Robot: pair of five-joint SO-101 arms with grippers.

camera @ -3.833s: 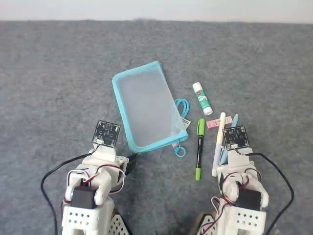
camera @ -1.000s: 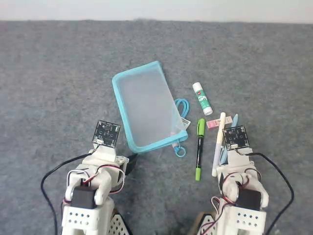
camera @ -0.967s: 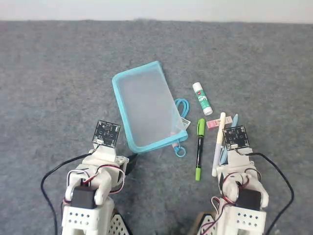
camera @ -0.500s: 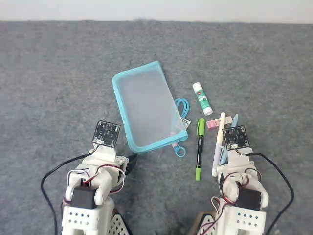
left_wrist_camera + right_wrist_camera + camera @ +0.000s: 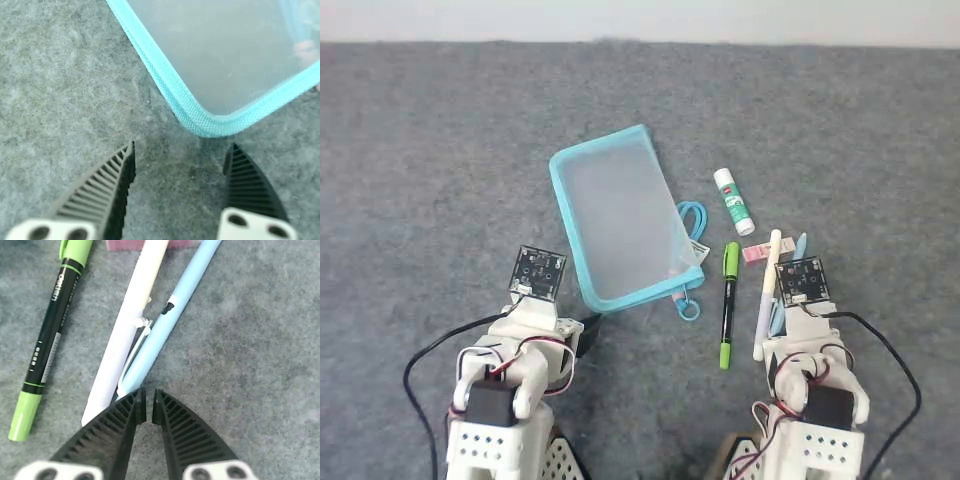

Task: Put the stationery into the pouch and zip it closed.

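Observation:
A translucent pouch (image 5: 620, 215) with a teal border lies flat mid-table, its zipper pull ring (image 5: 688, 308) at the near right corner. To its right lie a glue stick (image 5: 733, 201), a green-and-black marker (image 5: 728, 305), a white pen (image 5: 767, 295), a light blue pen (image 5: 798, 248) and a small pink eraser (image 5: 755, 254). My left gripper (image 5: 180, 160) is open just short of the pouch's near corner (image 5: 205, 122). My right gripper (image 5: 147, 401) is shut and empty, its tips by the near ends of the white pen (image 5: 130, 325) and blue pen (image 5: 170, 310); the marker (image 5: 50, 340) lies beside them.
Grey carpet-like table surface (image 5: 430, 160) stretches open to the left and behind the pouch. A teal loop strap (image 5: 692, 215) lies between the pouch and the glue stick. Both arm bases (image 5: 500, 420) stand at the near edge.

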